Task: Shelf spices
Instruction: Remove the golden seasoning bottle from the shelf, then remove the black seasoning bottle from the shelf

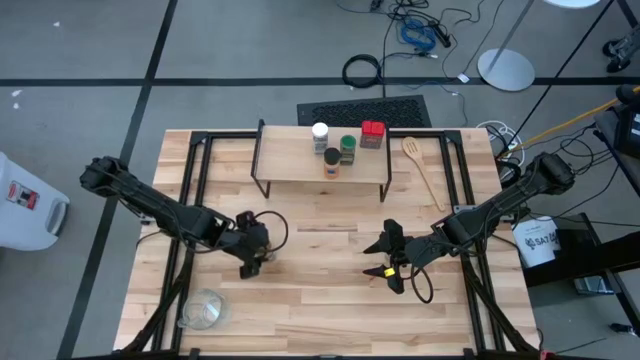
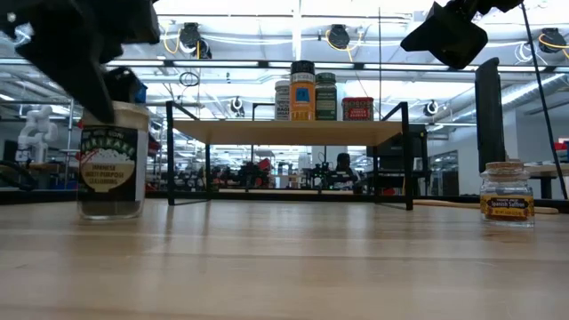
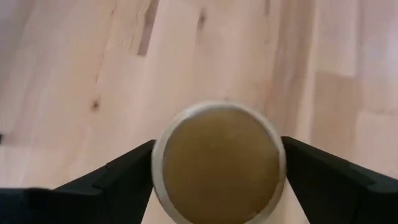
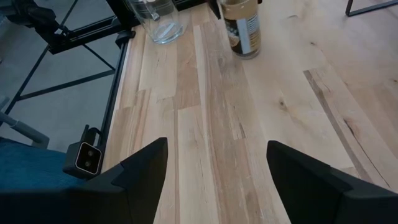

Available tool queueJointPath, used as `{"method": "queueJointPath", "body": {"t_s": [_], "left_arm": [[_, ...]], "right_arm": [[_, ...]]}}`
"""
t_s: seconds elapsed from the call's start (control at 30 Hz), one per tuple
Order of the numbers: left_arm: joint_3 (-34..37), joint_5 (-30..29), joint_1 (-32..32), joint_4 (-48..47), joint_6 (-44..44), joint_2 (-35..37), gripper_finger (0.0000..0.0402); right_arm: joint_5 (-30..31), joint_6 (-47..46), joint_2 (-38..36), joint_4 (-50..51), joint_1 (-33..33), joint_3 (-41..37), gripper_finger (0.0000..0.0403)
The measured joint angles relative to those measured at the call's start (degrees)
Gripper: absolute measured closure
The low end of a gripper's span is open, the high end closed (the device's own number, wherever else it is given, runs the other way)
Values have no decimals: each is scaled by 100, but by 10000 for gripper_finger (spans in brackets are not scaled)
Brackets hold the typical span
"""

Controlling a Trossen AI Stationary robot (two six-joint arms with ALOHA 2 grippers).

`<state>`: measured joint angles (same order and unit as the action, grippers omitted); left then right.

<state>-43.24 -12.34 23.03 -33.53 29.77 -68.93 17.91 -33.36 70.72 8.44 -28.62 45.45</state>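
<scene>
The shelf stands at the table's far middle and carries three jars and the red tin; the low view shows them in a cluster. A tan-lidded jar stands upright on the table, left of centre, with my left gripper on it from above. A small saffron jar stands on the table right of centre. My right gripper hangs open high above the table near it, touching nothing. My left gripper comes from above, pointing down, and has the jar's round tan lid between its two fingers, one at each side of the rim. The jar stands upright with its base on the table.
A wooden spoon lies right of the shelf. A clear glass bowl sits near the table's near left corner, also seen in the right wrist view. Bare tabletop lies between the two arms and toward the near edge.
</scene>
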Motion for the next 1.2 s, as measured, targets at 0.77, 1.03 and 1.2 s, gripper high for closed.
{"method": "queueJointPath", "body": {"t_s": [0.77,1.03,1.2], "left_arm": [[-2524,-2044,-225,-1014,-1881,2,63],[-2759,-2355,-540,-780,-2023,-14,63],[-2757,-2356,-544,-872,-2168,-39,63]], "right_arm": [[787,1398,6,25,1208,781,142],[715,3486,3,-11,2499,1677,139],[-329,4006,15,3,3329,1906,120]]}}
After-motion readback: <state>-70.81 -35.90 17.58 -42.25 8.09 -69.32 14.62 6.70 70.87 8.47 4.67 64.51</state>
